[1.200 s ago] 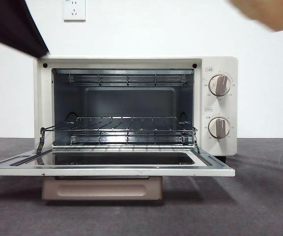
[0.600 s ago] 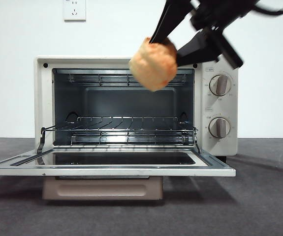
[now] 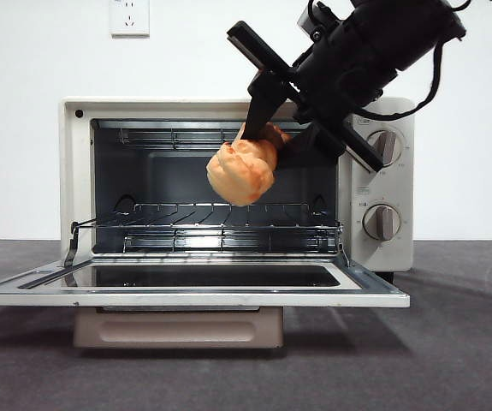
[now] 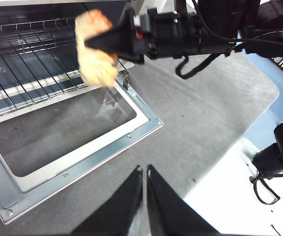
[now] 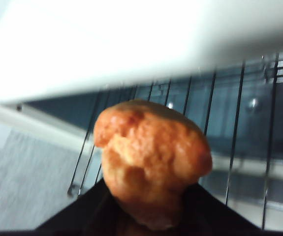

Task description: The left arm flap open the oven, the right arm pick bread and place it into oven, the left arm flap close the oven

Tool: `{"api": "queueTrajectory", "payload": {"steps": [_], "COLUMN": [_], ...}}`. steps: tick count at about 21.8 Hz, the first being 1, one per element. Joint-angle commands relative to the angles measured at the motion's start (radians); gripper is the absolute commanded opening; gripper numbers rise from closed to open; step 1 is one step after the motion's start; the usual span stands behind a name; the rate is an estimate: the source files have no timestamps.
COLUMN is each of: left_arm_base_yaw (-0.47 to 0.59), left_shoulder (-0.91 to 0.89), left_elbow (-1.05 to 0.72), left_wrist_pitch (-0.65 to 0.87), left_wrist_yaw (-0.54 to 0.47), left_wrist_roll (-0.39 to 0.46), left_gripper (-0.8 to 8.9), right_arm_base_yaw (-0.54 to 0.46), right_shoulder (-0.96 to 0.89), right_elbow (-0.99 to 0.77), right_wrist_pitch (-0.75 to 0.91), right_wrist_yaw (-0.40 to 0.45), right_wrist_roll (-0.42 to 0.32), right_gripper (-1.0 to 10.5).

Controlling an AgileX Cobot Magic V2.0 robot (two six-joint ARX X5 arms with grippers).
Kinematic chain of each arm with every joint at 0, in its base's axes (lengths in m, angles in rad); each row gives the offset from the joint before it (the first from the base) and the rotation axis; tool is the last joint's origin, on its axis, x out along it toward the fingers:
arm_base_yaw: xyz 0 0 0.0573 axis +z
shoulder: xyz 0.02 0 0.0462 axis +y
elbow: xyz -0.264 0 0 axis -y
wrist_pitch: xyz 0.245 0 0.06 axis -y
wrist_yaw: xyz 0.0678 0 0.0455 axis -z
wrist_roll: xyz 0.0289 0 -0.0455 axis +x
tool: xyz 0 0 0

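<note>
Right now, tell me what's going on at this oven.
The right gripper holds the bread in the air in front of the oven, at the opening and above the wire rack. The bread is not set down yet. The oven door lies folded down flat. The left gripper waits with its jaws shut, off to the side above the table by the door, holding nothing.

Right arm point(image 3: 374, 43) black, boxy, flat crossbar, looped black cable; left gripper point(image 4: 144, 172) fingers black, tapered.
</note>
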Motion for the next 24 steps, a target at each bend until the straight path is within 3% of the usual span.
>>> {"api": "queueTrajectory", "payload": {"steps": [1, 7, 10, 20, 24], "left_arm_base_yaw": [-0.007, -0.007, -0.007, -0.007, -0.007], "left_shoulder": [0.001, 0.001, 0.001, 0.001, 0.001], "left_elbow": [0.018, 0.018, 0.018, 0.018, 0.018], "left_wrist_pitch": [-0.001, -0.018, -0.018, -0.018, -0.018], "left_wrist_yaw": [-0.001, -0.001, -0.001, -0.001, -0.001], "left_wrist_roll": [-0.012, -0.012, -0.012, -0.013, -0.016], "left_gripper": [0.19, 0.19, 0.19, 0.19, 0.19], "right_arm_base_yaw": [0.005, -0.001, -0.001, -0.001, -0.001], "right_shoulder": [0.022, 0.024, 0.024, 0.028, 0.027], "right_elbow": [0.019, 0.019, 0.019, 0.019, 0.019], "right_wrist_pitch": [0.017, 0.036, 0.038, 0.033, 0.033], "right_wrist_yaw": [0.045, 0.105, 0.131, 0.143, 0.129], "right_wrist_roll": [0.022, 0.029, 0.03, 0.027, 0.027], "right_gripper": [1.3, 1.4, 2.5, 4.2, 4.3]}}
